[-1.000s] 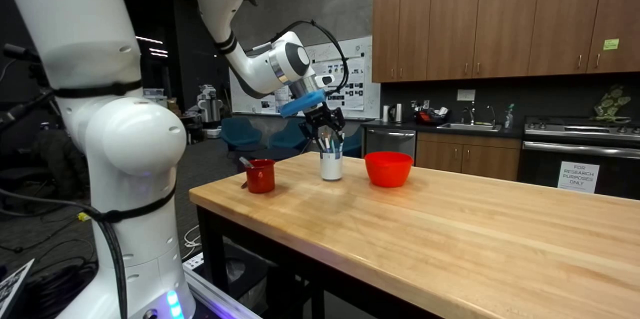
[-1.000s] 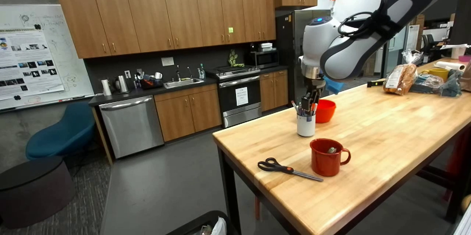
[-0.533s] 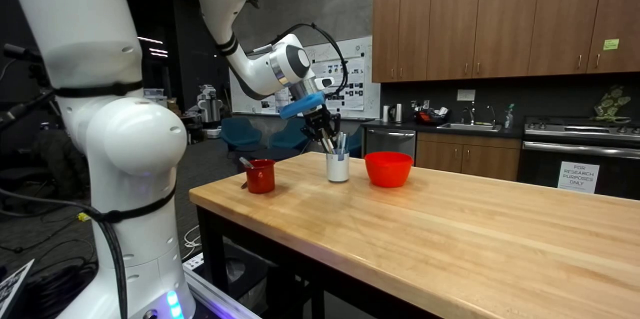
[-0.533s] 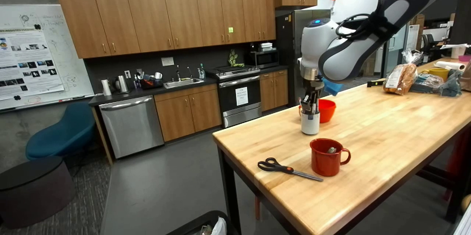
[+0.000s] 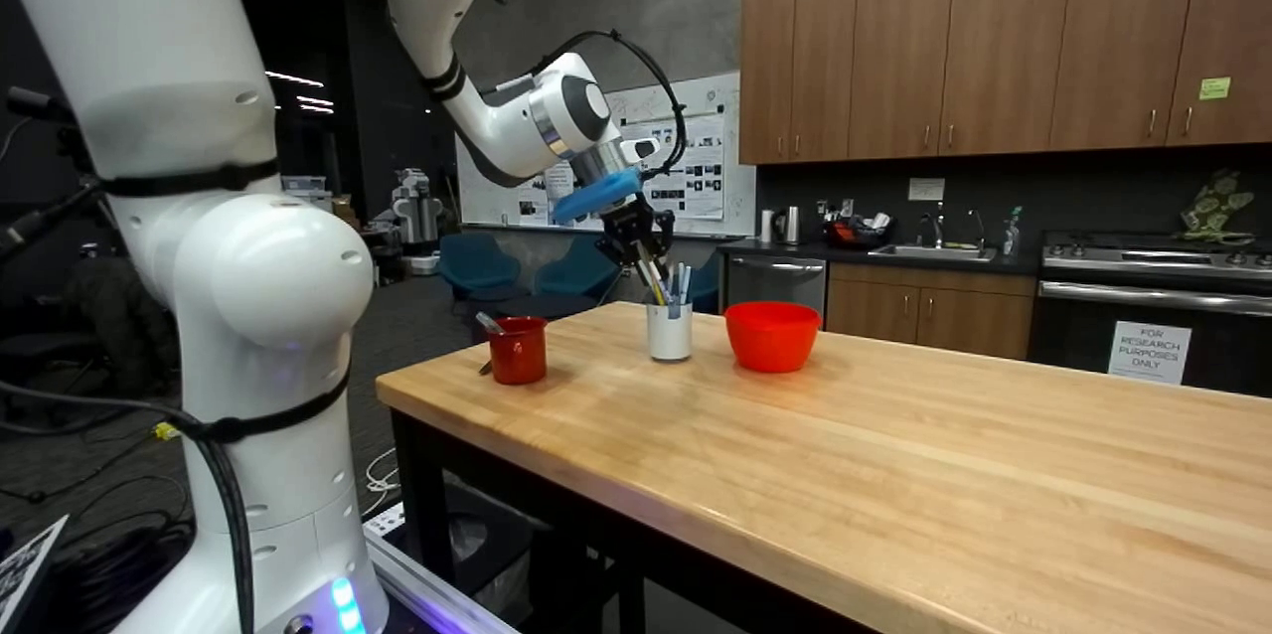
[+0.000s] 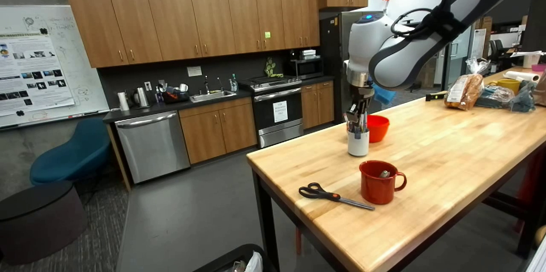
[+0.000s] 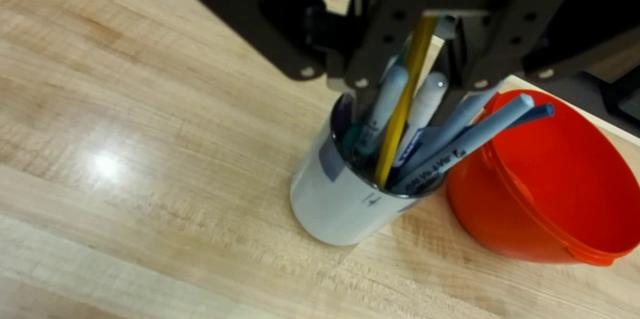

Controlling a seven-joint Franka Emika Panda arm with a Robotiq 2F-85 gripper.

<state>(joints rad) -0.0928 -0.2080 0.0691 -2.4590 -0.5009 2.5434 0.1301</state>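
A white cup [image 7: 340,209] stands on the wooden table, packed with pens. In the wrist view my gripper [image 7: 405,101] comes down from the top, its fingers closed around a bunch: a yellow pencil [image 7: 401,114], a light-blue pen [image 7: 387,101] and a white pen [image 7: 424,99]. Their lower ends are still inside the cup. Outside the grip, several blue pens [image 7: 470,146] lean over the rim to the right. In both exterior views the gripper [image 5: 644,256] sits just above the cup [image 6: 358,144], with pens slanting up into it. Exact pad contact is partly hidden.
A red bowl [image 7: 520,219] stands close beside the cup. A red mug [image 6: 378,182] with something metallic inside and black scissors [image 6: 335,196] lie near the table's end. Farther along the table are bagged bread [image 6: 465,91] and other bags.
The jaws have closed on the pens, and the cup has shifted slightly sideways. Since half a second ago the gripper has risen a little, pulling the gripped pens up with it.
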